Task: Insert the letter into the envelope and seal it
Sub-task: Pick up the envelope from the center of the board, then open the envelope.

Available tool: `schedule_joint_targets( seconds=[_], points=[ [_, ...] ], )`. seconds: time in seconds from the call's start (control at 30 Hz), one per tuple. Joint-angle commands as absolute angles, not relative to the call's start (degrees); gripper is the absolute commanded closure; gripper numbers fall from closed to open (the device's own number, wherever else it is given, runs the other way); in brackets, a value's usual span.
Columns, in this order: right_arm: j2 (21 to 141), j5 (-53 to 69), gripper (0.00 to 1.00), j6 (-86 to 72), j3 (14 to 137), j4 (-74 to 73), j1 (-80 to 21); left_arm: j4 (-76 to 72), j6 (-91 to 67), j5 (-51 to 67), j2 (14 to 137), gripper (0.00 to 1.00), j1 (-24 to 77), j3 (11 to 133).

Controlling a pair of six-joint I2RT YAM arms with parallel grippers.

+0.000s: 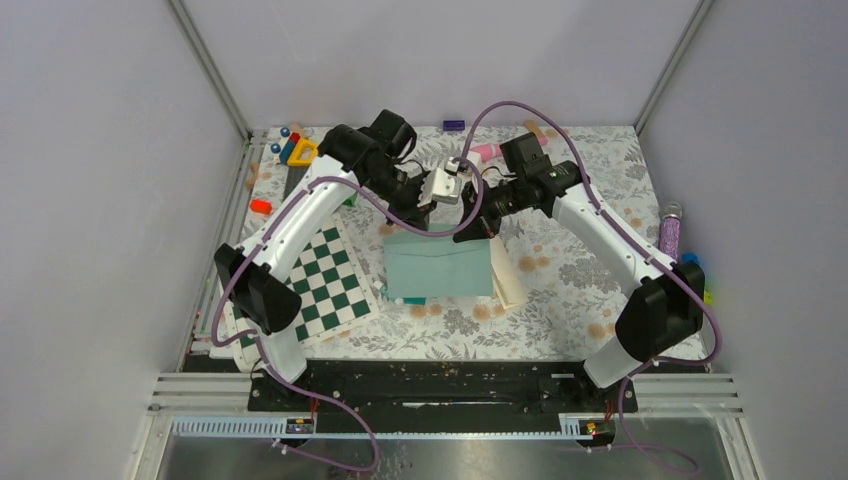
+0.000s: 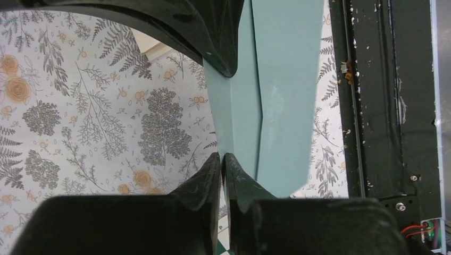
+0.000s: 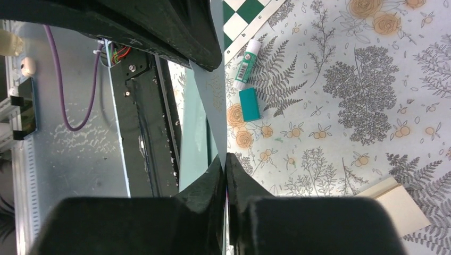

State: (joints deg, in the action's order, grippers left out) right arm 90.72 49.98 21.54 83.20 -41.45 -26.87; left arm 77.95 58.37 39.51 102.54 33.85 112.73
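Left gripper [image 2: 222, 159] fingertips nearest lens, pinched shut on thin edge of envelope [image 2: 282, 79]. Right gripper [image 3: 224, 159] clamped likewise on envelope edge. Envelope at table [image 1: 585, 300] centre, 12 o'clock edge lifted between both grippers. Letter [image 1: 507, 272] flat at envelope's 3 o'clock side, partly hidden. Teal block [image 3: 249, 103] and glue stick [image 3: 246, 64] near 7 o'clock corner. Checkerboard [image 1: 335, 285] at 9 o'clock.

Floral table [image 1: 570, 305] carries checkerboard [image 1: 330, 285], glue stick [image 3: 246, 64], letter [image 1: 508, 275].
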Motion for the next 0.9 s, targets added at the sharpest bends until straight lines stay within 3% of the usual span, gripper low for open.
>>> schedule_joint_targets(
  seconds=[0.0,0.07,0.1,0.2,0.23,0.5,0.73,0.87],
  points=[
    [90.15,49.57,1.00,21.87,85.08,-42.94,-27.16,77.46,57.03,41.25,100.34,0.86,34.04,114.15],
    [90.02,49.42,1.00,21.36,85.08,-42.92,-27.16,75.97,55.84,41.71,99.62,0.80,33.82,114.08],
    [89.94,49.28,1.00,21.10,85.03,-42.83,-27.11,74.81,54.80,41.89,99.14,0.67,33.48,113.96],
    [89.35,48.14,1.00,19.28,84.46,-41.61,-27.16,68.48,49.48,43.44,96.10,0.06,30.65,112.76],
    [89.04,47.30,1.00,18.35,83.99,-40.66,-27.13,64.60,46.35,44.64,94.32,0.02,28.66,111.69],
    [82.72,32.62,1.00,5.12,80.93,-28.47,-25.54,10.23,-0.18,58.03,78.99,0.01,6.74,85.85],
    [75.38,27.64,1.00,-11.57,78.63,-16.04,-19.60,-14.40,-27.36,60.24,79.60,0.01,6.02,70.85],
    [72.85,28.01,1.00,-19.23,77.11,-10.78,-18.32,-22.48,-34.78,59.15,82.33,0.01,8.53,67.39]
  ],
)
